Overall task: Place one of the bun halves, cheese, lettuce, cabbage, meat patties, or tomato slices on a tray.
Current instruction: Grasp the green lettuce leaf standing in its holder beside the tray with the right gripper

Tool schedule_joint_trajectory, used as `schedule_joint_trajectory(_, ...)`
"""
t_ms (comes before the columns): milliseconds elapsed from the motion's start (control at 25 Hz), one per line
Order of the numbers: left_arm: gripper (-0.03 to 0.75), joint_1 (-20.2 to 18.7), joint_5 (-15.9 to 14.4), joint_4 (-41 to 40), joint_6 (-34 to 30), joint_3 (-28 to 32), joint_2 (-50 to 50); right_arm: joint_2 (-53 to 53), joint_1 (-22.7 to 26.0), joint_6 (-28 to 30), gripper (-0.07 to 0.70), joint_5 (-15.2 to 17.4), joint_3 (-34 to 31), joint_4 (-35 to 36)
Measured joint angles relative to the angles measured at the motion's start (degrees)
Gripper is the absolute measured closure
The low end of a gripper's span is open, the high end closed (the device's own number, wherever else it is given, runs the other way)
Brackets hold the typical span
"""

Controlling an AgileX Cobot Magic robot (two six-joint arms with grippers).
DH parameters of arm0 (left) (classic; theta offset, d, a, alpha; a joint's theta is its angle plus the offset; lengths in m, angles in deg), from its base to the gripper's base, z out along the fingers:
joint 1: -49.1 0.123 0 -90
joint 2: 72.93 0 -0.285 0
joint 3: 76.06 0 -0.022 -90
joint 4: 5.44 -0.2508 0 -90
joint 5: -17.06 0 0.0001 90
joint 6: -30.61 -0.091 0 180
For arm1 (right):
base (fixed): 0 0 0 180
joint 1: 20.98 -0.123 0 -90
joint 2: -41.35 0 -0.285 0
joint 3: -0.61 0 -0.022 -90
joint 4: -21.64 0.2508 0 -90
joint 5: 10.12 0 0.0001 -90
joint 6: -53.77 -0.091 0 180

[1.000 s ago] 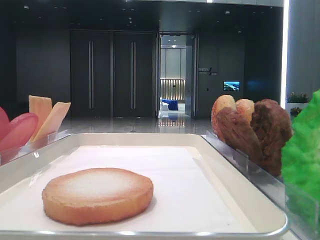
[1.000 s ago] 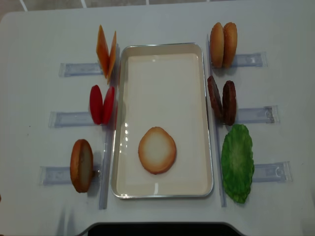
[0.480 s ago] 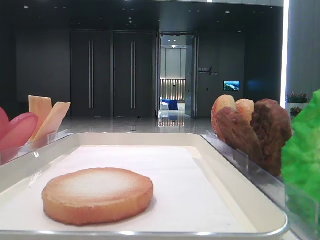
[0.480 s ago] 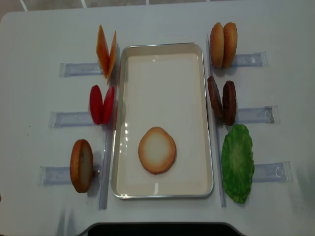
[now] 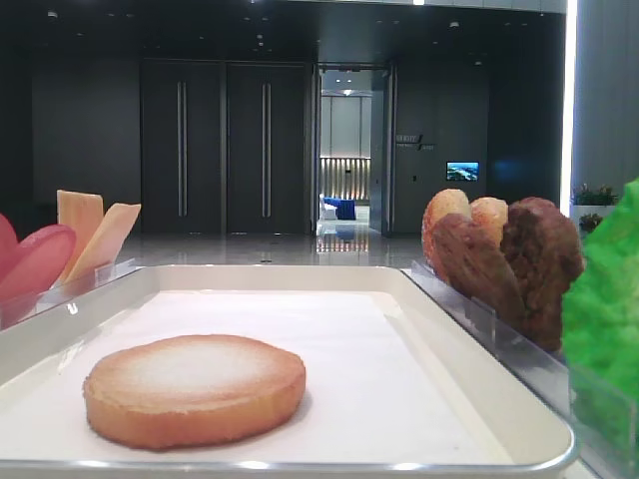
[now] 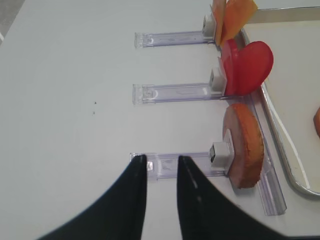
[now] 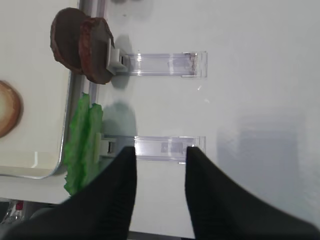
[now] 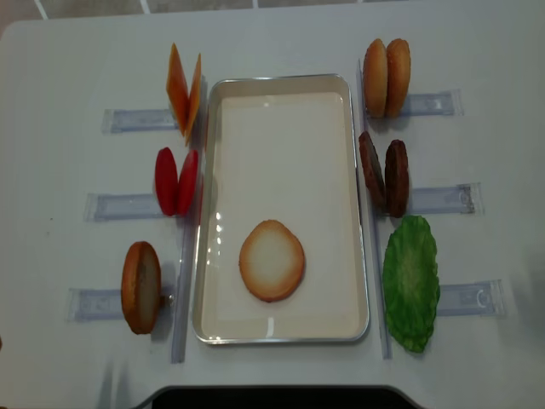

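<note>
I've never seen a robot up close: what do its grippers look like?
Only the fingers show. The right gripper has two broad matte black fingers with a fine ribbed texture. The left gripper has two slimmer, smooth black tapering fingers. No cables or markings are visible.

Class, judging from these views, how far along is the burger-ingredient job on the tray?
Done: one bun half lies flat on the white tray. In hand: nothing; both tools, left and right, hang open and empty. Left: cheese, tomato slices, meat patties and lettuce remain in racks.
</note>
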Motion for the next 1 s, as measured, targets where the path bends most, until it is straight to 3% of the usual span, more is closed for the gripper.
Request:
schedule_joint_trajectory(400,0.557,0.0,0.0,0.0,0.0,0.0,0.0,-7.8,-2.2,0.7,0.397,0.0,0.0,0.0)
schedule_joint_trajectory(720,0.557,0.0,0.0,0.0,0.0,0.0,0.0,-8.3,-15.8,-8.3,0.397,0.0,0.0,-0.1)
schedule_joint_trajectory(1000,0.557,0.0,0.0,0.0,0.0,0.0,0.0,-8.3,-28.2,-16.6,0.387,0.0,0.0,-4.4)
